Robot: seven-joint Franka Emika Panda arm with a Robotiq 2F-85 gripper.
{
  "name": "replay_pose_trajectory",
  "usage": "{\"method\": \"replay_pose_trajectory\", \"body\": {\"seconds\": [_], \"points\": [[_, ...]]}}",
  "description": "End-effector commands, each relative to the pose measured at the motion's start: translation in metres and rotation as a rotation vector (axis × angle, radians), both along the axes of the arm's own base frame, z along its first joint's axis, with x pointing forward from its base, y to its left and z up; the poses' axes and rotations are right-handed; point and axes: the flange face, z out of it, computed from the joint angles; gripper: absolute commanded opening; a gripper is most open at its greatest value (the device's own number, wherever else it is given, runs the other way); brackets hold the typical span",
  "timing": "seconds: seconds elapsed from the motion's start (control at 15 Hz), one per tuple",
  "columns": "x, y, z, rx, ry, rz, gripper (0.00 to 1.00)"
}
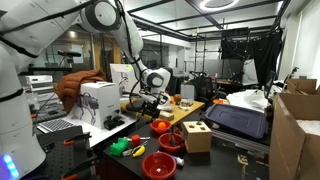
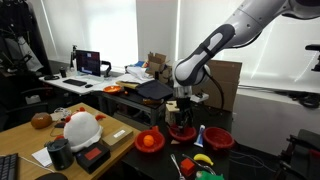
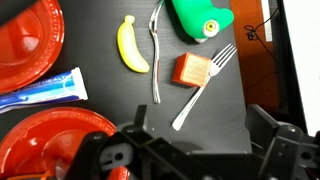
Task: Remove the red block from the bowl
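Since the red block [image 3: 192, 70] already lies on the worktop [image 3: 232, 112], outside the dark red bowl [image 1: 172, 142] and against a fork [image 3: 200, 97], the released, empty end effector [image 3: 198, 138] might snag that fork if lowered.

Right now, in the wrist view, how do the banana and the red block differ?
The banana is yellow, while the red block is orange-red. The banana is long and curved; the red block is short and squarish. The red block sits against the fork, whereas the banana lies further off from that fork. Both rest flat on the dark tabletop.
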Motion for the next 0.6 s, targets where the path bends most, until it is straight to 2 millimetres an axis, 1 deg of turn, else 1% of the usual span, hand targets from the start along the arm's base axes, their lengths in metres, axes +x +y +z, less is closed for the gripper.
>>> {"method": "replay_pose_trajectory", "body": {"seconds": [0.0, 0.33, 0.53], "points": [[-0.009, -0.02, 0.042, -0.023, -0.027, -0.056, 1.0], [-0.004, -0.049, 0.089, -0.033, -0.067, -0.093, 1.0], [-0.002, -0.066, 0.122, -0.024, -0.064, -0.111, 1.0]]}}
